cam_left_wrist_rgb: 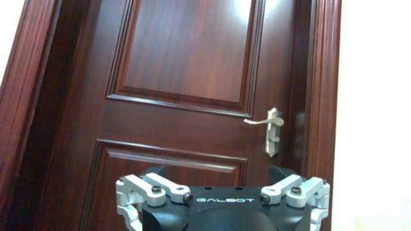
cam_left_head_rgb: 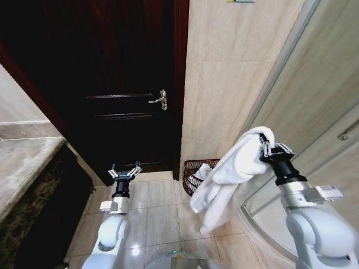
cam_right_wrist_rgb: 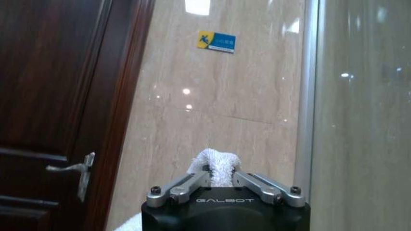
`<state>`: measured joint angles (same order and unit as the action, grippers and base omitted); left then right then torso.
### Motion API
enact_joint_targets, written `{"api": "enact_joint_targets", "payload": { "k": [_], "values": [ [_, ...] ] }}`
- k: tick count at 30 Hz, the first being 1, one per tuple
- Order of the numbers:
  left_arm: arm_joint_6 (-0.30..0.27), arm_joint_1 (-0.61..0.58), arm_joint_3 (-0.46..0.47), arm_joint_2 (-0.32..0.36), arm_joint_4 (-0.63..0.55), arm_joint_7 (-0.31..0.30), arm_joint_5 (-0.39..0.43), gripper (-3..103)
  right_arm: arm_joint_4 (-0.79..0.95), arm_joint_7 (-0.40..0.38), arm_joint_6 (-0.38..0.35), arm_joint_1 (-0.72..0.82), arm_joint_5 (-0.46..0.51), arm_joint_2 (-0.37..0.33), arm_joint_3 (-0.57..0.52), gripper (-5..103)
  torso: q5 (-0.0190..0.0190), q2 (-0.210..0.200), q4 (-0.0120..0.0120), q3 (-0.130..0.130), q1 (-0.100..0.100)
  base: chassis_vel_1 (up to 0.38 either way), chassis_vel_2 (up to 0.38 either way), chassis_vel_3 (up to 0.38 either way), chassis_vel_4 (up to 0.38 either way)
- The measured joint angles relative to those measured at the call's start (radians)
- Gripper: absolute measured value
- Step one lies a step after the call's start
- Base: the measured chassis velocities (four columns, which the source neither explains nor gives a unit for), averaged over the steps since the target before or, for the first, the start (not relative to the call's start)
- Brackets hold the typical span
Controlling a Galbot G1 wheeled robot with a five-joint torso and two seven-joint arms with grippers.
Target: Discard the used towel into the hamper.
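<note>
- Against the tiled wall beside the dark wooden door (cam_left_head_rgb: 129, 84), the hamper (cam_left_head_rgb: 196, 171) stands on the floor, partly hidden behind the hanging white towel (cam_left_head_rgb: 230, 176).
- Risk: the long, trailing towel could catch the hamper's rim and spill onto the floor tiles if released off-centre.
- Right gripper (cam_left_head_rgb: 268, 147) is pinched tight on the towel's top fold.
- Left gripper (cam_left_head_rgb: 124, 172), spread wide and holding nothing, idles near the door.

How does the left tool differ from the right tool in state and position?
The left tool is open and holds nothing; the right tool is shut on the white terry towel. The left tool hangs low over the tiled floor facing the dark wooden door; the right tool is raised beside the dark reddish-brown woven hamper. Both are silver-fingered with black bodies.
</note>
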<state>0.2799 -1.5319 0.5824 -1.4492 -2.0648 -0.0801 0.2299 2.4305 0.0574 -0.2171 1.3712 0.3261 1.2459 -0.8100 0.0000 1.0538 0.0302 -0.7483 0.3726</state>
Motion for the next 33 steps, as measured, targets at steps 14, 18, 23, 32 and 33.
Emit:
{"api": "enact_joint_targets", "payload": {
  "k": [14,18,23,32,33],
  "values": [
    [0.011,-0.049,0.001,-0.024,-0.001,-0.052,-0.083,100,-0.165,-0.036,-0.038,-0.349,0.095,-0.080,0.143,3,-0.0001,0.000,0.0003,0.000,0.000,0.000,0.000,0.000,0.000],
    [0.002,-0.030,-0.018,-0.027,0.006,-0.052,-0.098,100,-0.228,-0.035,-0.045,-0.420,0.131,-0.105,0.123,3,0.0001,0.000,0.0003,0.000,0.000,0.000,0.000,0.000,0.000],
    [-0.019,-0.004,-0.024,-0.023,0.009,-0.052,-0.101,100,-0.334,-0.037,-0.068,-0.581,0.186,-0.164,0.112,3,0.0000,0.000,-0.0005,0.000,0.000,0.000,0.000,0.000,0.000],
    [-0.021,-0.009,-0.011,-0.026,0.005,-0.073,-0.101,100,-0.484,-0.050,-0.114,-0.863,0.226,-0.199,0.227,3,0.0002,0.000,0.0003,0.000,0.000,0.000,0.000,0.000,0.000],
    [-0.021,-0.007,-0.012,-0.028,0.005,-0.074,-0.101,100,-0.494,-0.053,-0.120,-0.886,0.227,-0.198,0.238,3,-0.0001,0.000,0.0002,0.000,0.000,0.000,0.000,0.000,0.000]
  ]
}}
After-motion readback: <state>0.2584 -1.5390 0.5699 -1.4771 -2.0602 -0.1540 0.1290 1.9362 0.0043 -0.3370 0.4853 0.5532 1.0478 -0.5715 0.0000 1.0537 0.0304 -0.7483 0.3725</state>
